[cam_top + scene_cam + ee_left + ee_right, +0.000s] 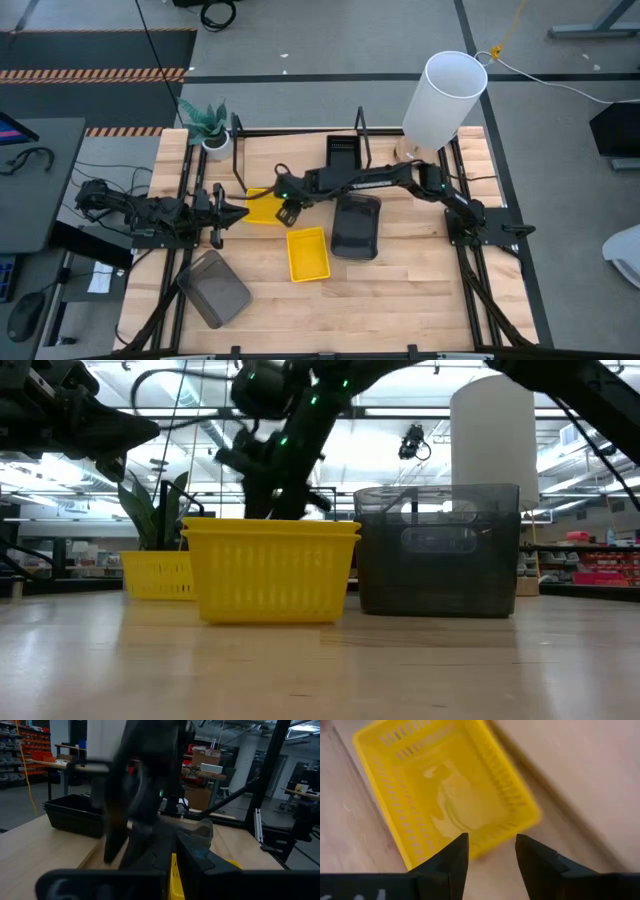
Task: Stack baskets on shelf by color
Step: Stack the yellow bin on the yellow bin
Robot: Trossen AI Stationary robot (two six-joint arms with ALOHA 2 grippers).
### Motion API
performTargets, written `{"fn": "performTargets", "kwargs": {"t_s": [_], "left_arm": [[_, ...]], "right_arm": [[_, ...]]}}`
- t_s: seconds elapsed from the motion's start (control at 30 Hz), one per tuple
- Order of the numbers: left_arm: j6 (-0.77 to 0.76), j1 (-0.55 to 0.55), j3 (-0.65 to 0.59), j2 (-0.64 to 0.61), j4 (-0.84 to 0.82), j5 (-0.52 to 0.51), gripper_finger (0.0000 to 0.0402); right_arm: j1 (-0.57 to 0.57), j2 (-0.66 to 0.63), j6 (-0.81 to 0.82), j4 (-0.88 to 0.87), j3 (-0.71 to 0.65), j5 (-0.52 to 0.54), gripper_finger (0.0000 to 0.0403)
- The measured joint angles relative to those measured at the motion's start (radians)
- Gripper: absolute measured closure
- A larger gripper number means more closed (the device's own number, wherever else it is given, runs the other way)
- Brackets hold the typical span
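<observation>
A yellow basket (262,205) (455,795) lies flat on the table by the shelf's (300,165) front edge. My right gripper (289,211) (491,851) hovers open just above its short rim, one finger to each side, tilted down and touching nothing. A second yellow basket (308,253) (270,570) and a dark grey basket (356,225) (438,550) stand on the table nearer the front. A black basket (343,152) sits on the shelf between the wire frames. My left gripper (238,211) waits shut at the left, level and above the table.
Another dark grey basket (213,287) lies askew at the front left. A white cylinder lamp (445,100) stands at the back right and a potted plant (212,125) at the back left. Bare wood shows at the front right (420,300).
</observation>
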Motion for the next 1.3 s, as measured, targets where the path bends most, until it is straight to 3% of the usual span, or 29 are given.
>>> {"fn": "performTargets", "kwargs": {"t_s": [0.5,0.67,0.97,1.3], "left_arm": [[0.0,0.0,0.0,0.018,-0.002,0.0,0.0373],[0.0,0.0,0.0,0.02,0.0,0.0,0.0366],[0.0,0.0,0.0,0.02,0.0,0.0,0.0373],[0.0,0.0,0.0,0.02,0.0,0.0,0.0366]], "right_arm": [[-0.037,0.052,0.064,0.038,0.0,-0.063,0.0242],[-0.053,0.052,0.061,0.044,0.0,-0.072,0.0281],[-0.068,0.052,0.005,0.072,0.0,-0.093,0.0387],[-0.071,0.053,-0.059,0.136,0.0,-0.134,0.0391]]}}
